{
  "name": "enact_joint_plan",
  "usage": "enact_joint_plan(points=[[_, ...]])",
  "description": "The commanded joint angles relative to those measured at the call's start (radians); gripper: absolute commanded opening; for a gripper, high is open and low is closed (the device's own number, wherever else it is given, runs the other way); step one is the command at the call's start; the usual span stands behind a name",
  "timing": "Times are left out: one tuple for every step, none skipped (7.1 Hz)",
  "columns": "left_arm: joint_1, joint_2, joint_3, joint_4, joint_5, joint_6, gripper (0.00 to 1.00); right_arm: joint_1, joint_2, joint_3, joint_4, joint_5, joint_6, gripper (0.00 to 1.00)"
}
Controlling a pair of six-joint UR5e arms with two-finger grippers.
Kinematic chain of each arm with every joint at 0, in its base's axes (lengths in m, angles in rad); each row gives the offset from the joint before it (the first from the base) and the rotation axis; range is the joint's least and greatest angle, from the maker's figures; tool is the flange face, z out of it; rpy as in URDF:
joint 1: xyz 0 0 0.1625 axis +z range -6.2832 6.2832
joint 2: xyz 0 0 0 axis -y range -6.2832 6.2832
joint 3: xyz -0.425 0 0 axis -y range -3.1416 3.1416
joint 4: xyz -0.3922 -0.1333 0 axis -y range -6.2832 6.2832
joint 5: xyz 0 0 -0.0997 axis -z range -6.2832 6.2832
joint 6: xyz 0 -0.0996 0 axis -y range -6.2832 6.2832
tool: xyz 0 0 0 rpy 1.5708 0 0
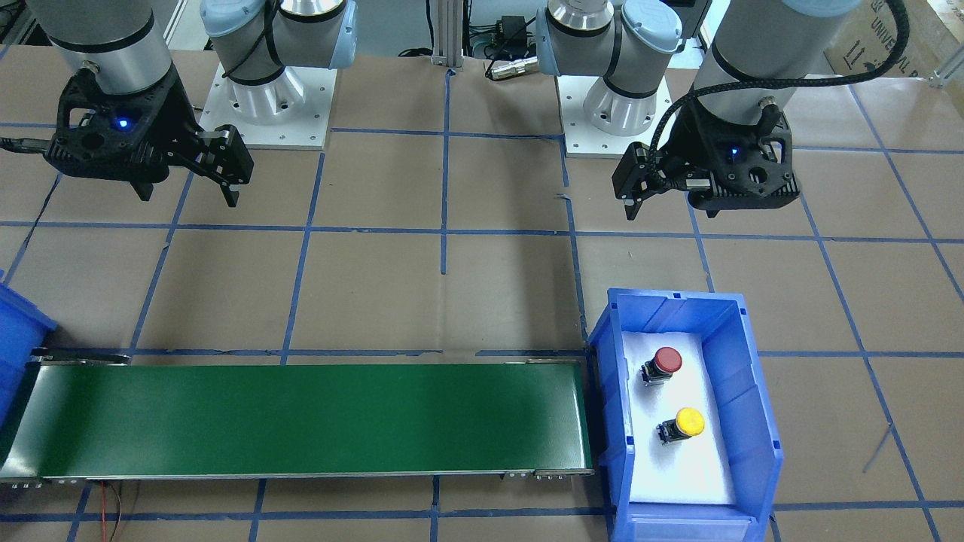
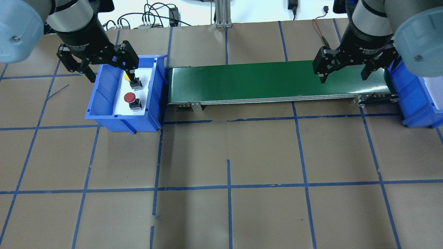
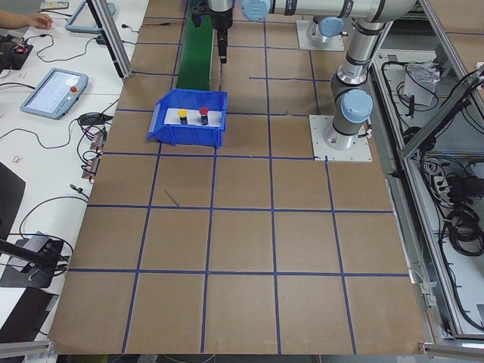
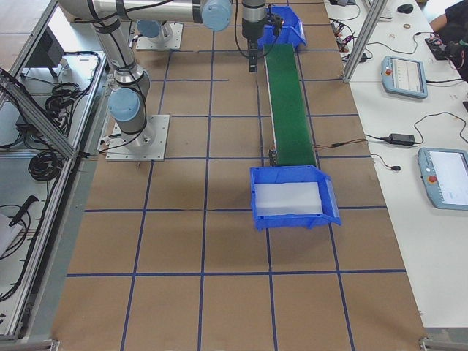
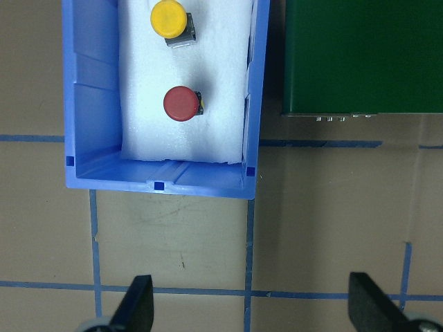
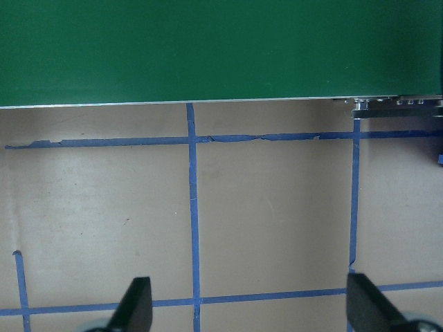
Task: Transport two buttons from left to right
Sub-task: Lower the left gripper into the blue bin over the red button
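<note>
Nothing's being carried yet here. By the look of it, the very first pick is only just being set up. Both buttons are sitting in the blue bin [image 1: 753, 391] at the left end of the table [image 1: 376, 286]. The red button [image 1: 666, 361] and the yellow button [image 1: 688, 423] are resting caps-up on the white foam pad [image 1: 700, 467], apart from each other, with red nearer the robot.

The left gripper [image 5: 252, 306] is being held wide open with nothing between its fingers. It's well above the table and, judging by the left wrist view, a bit short of the bin on the robot's side rather than right over a button. The right gripper [image 6: 252, 306] is being held open too, and nothing is being gripped by it. It's hanging over the table on the robot's side of the green conveyor belt [image 1: 301, 418], toward the belt's right end. A second blue bin [image 4: 292, 221] with a white pad in it is parked past that end.

Next move, imo: the left gripper needs to be brought forward over one cap (red's the closer one). The fingers need to be lined up to straddle it, then lowered inside the bin walls and closed. Those caps are round and smooth, so a grab lower down is probably being called for. After that, a drop onto the belt seems likely.
</note>
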Motion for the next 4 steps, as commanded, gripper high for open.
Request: enact_joint_plan(points=[[-0.001,-0.001,-0.005,-0.003,0.001,0.000,1.00,-0.002,-0.004,0.001,0.005,-0.002,0.001,1.00],[-0.001,-0.001,-0.008,-0.003,-0.001,0.003,1.00,-0.002,-0.004,0.002,0.008,0.000,0.001,1.00],[0.006,-0.008,-0.001,0.016,-0.004,0.020,1.00,0.004,-0.004,0.002,0.011,0.001,0.001,1.00],[0.008,-0.010,-0.005,0.005,0.004,0.020,1.00,0.007,-0.004,0.002,0.011,0.003,0.001,1.00]])
